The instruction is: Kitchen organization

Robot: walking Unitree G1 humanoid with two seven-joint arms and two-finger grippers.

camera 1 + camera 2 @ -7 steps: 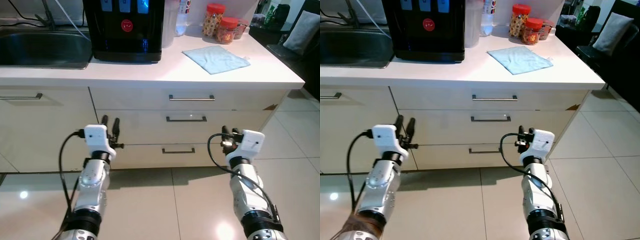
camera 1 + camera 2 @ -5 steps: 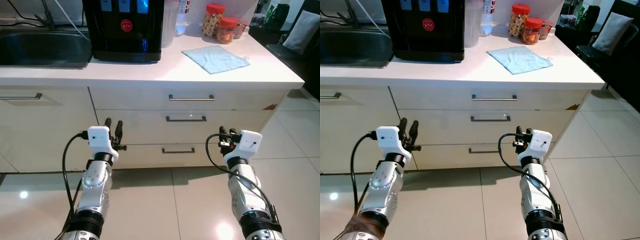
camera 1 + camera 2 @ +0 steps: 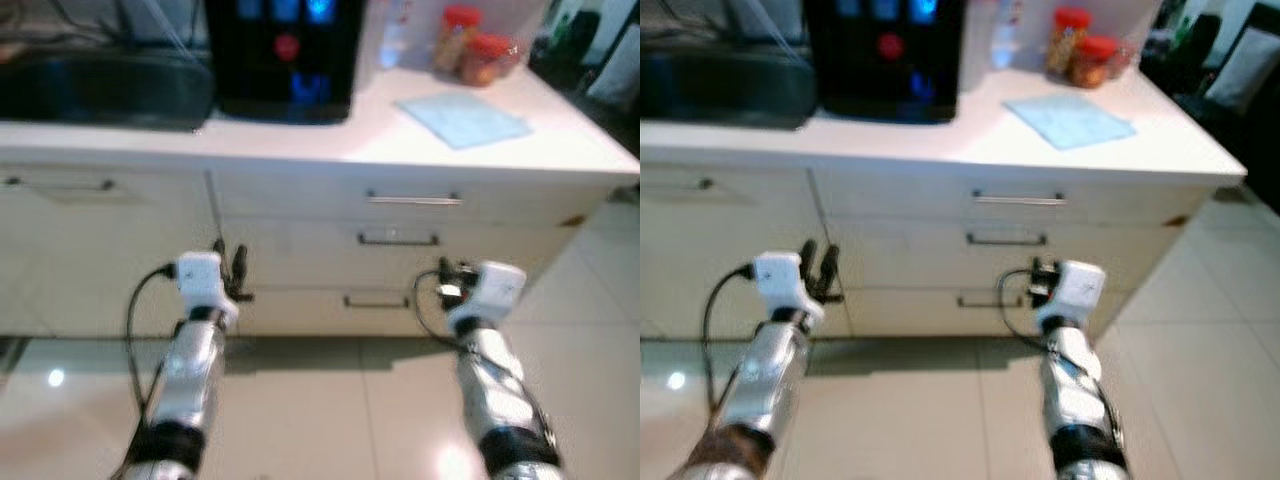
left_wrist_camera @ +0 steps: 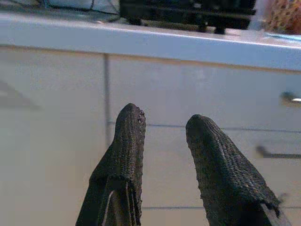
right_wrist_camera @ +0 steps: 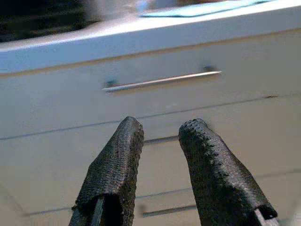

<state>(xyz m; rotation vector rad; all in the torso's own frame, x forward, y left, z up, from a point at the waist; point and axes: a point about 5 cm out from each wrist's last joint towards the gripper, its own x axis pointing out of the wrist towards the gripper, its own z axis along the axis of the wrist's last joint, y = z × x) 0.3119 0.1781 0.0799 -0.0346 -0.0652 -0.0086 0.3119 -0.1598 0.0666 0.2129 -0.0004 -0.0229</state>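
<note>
I count three drawers stacked in front of me, each with one handle: top point(image 3: 414, 200), middle point(image 3: 398, 239), bottom point(image 3: 369, 301). On the desk point(image 3: 300, 140) stand one black dispenser point(image 3: 285, 55), two red-lidded jars point(image 3: 475, 55), one blue cloth point(image 3: 463, 118) and one sink point(image 3: 100, 88). I have two grippers, left point(image 3: 231, 262) and right point(image 3: 450, 270), two fingers each.
</note>
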